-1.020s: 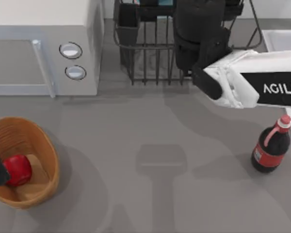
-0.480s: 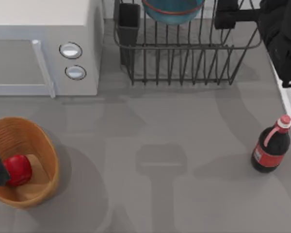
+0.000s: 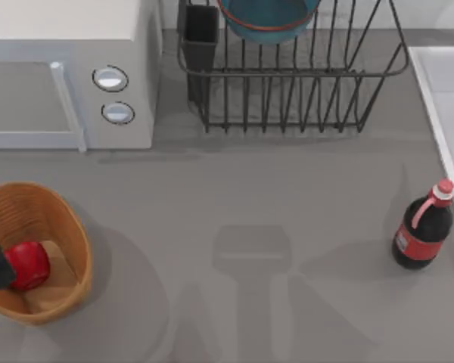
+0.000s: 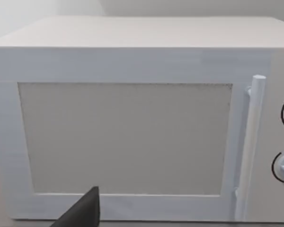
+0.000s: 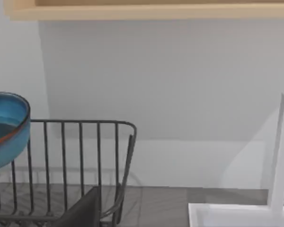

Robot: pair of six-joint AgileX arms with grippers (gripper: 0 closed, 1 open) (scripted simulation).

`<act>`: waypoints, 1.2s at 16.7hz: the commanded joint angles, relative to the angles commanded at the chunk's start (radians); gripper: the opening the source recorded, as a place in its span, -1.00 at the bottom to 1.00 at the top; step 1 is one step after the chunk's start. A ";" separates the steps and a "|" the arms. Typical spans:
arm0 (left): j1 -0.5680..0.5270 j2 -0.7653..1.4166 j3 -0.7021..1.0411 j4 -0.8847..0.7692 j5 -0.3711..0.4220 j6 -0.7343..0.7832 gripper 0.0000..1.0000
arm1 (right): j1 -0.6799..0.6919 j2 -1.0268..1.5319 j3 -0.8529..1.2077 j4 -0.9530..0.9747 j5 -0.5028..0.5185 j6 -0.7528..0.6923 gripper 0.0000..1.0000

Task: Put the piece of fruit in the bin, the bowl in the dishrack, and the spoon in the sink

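Since the red apple-like fruit (image 3: 28, 264) is already sitting inside the orange woven bin (image 3: 68, 227) at the table's left, and the blue-teal bowl (image 3: 268, 18) is propped in the dark wire dishrack (image 3: 287, 72) at the back, two of the three jobs look done. What's left, going by this, is the spoon: no telling where it is, and the bit of pale sink (image 3: 443, 83) at the right edge looks bare as far as it can be seen. So roughly two thirds through, maybe.

As for the pincers, honestly can't tell how wide either one is. The left arm is a dark sliver at the table's left edge, right beside the bin and close to the fruit, and its wrist camera stares straight at the white microwave (image 4: 132, 123) door with one dark finger (image 4: 83, 210) poking into view. The right wrist camera looks past one dark finger (image 5: 83, 210) at the rack's end bars (image 5: 85, 161), the bowl's side (image 5: 7, 125) and the sink's white rim (image 5: 236, 210). Nothing appears to be held by either. A dark bottle with a red cap (image 3: 422, 227) stands near the sink, not part of the job.
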 joint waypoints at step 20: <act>0.000 0.000 0.000 0.000 0.000 0.000 1.00 | -0.236 -0.504 -0.240 -0.409 -0.120 0.019 1.00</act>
